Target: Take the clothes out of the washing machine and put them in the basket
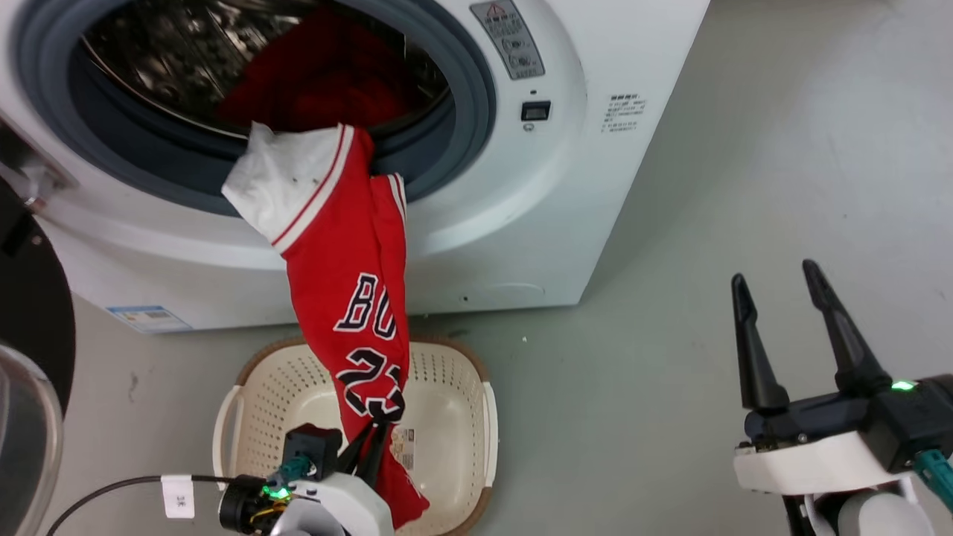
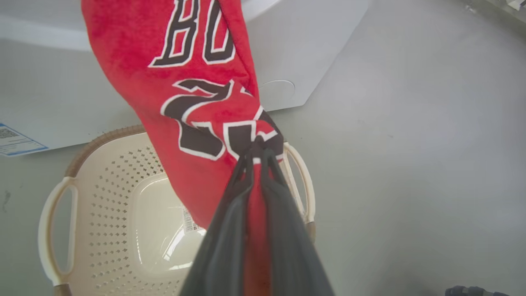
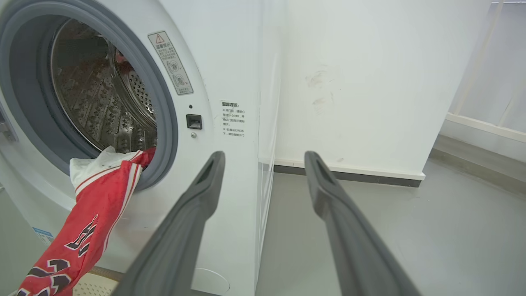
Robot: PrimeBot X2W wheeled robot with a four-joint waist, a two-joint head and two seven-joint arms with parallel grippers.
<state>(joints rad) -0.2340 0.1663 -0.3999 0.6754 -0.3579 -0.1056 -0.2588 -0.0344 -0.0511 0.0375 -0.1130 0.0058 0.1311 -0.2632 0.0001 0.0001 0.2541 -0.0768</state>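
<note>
The left gripper (image 2: 257, 153) is pinching the red jersey (image 1: 346, 268) between its closed fingers, just above the basket (image 1: 456, 376). The jersey is hanging out of the washing machine (image 1: 536, 201), while the right gripper (image 1: 773, 272) is pointing forward, spread wide and holding nothing.

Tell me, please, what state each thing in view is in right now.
Washing machine: open, not yet emptied.
Door: swung open to the left.
Basket: upright, in front of the machine.
Jersey: hanging out of the machine, lower end over the basket.
Red garment: inside the machine.
Left gripper: shut on the jersey.
Right gripper: open, empty.
</note>
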